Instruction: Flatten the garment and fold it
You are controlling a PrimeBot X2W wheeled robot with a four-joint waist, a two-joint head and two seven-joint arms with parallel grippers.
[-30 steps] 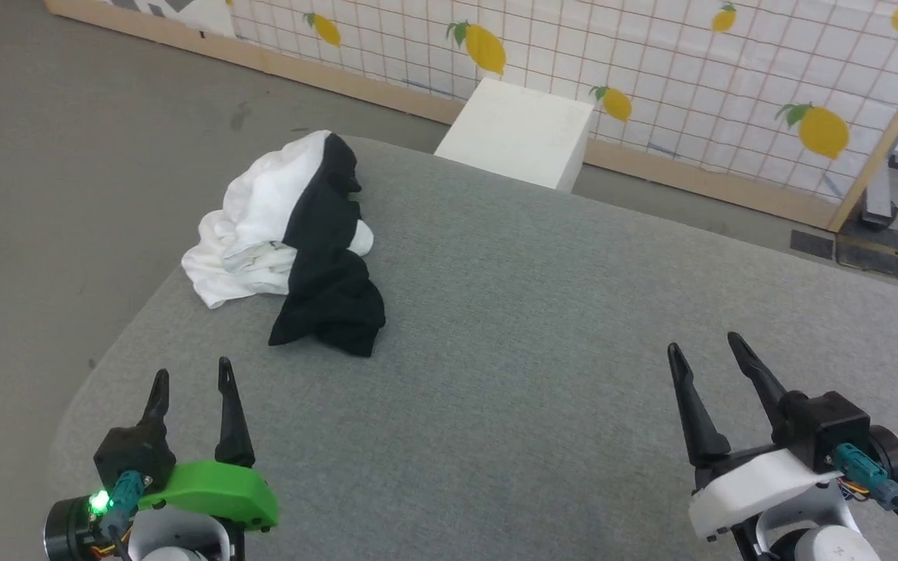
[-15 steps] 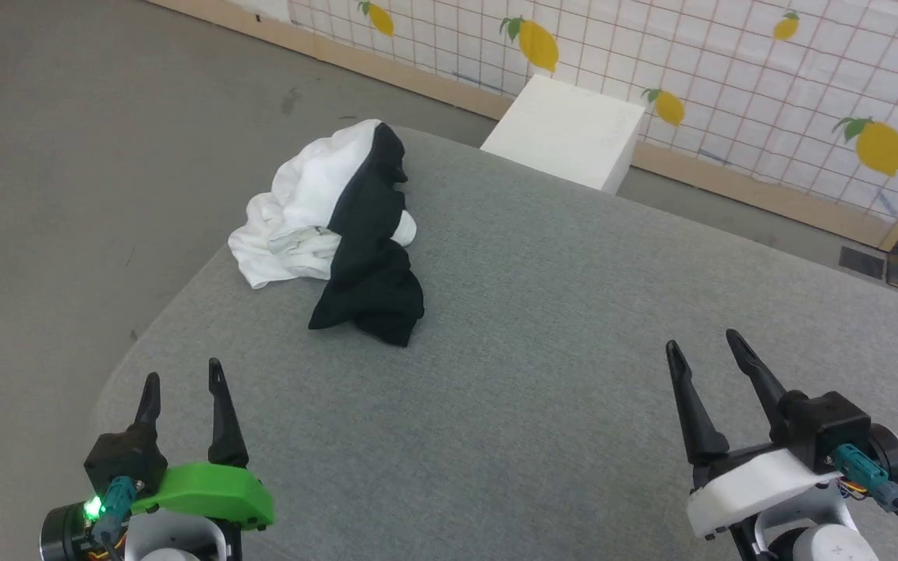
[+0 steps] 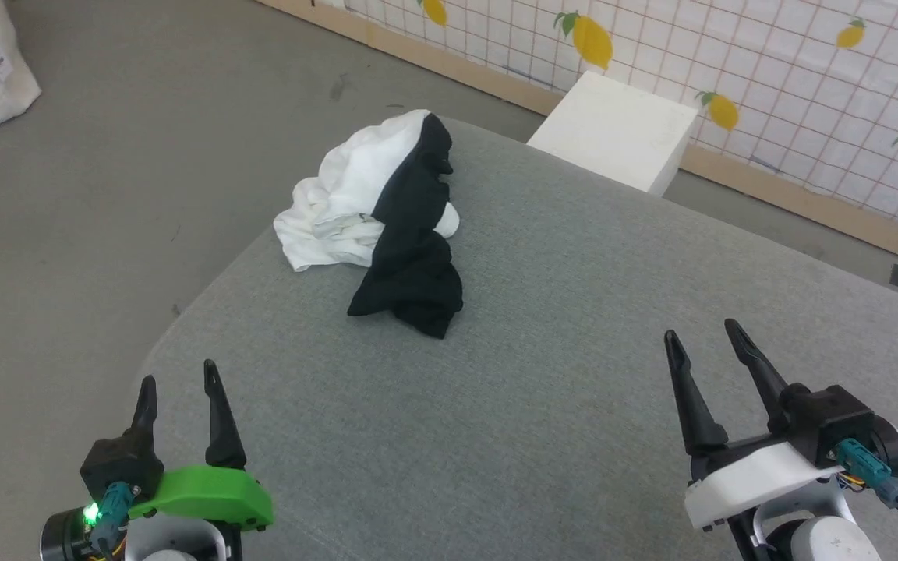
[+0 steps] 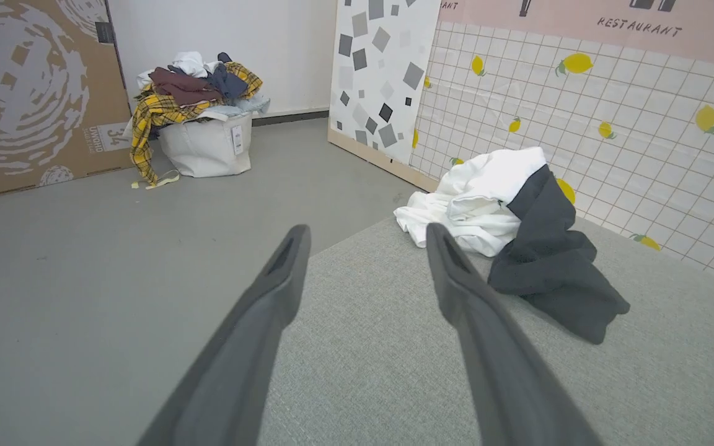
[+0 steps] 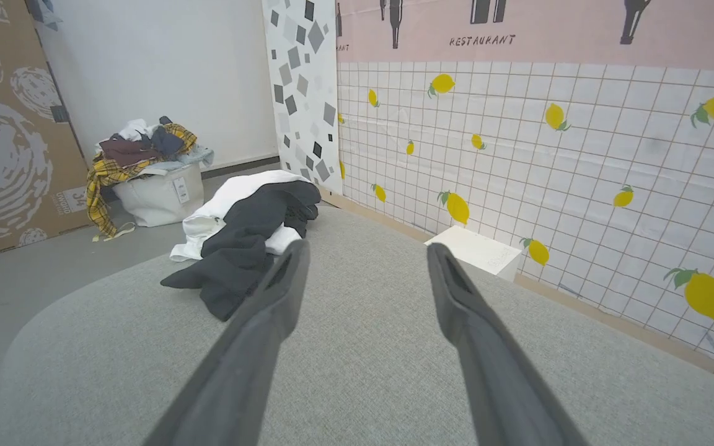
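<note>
— On the rounded grey fabric-topped table (image 3: 542, 374), where did the shirt lie?
— The soft white-bodied, black-sleeved raglan garment (image 3: 387, 226) sat crumpled in a heap near the far left edge, well apart from both arms.
— And the grippers?
— The green-shelled left gripper (image 3: 178, 372) and the white-shelled right gripper (image 3: 700, 329) were at the near side, each with its dark fingers parted and holding nothing. A white box (image 3: 613, 132) stood beyond the table, by the lemon-print wall (image 3: 807, 78).
</note>
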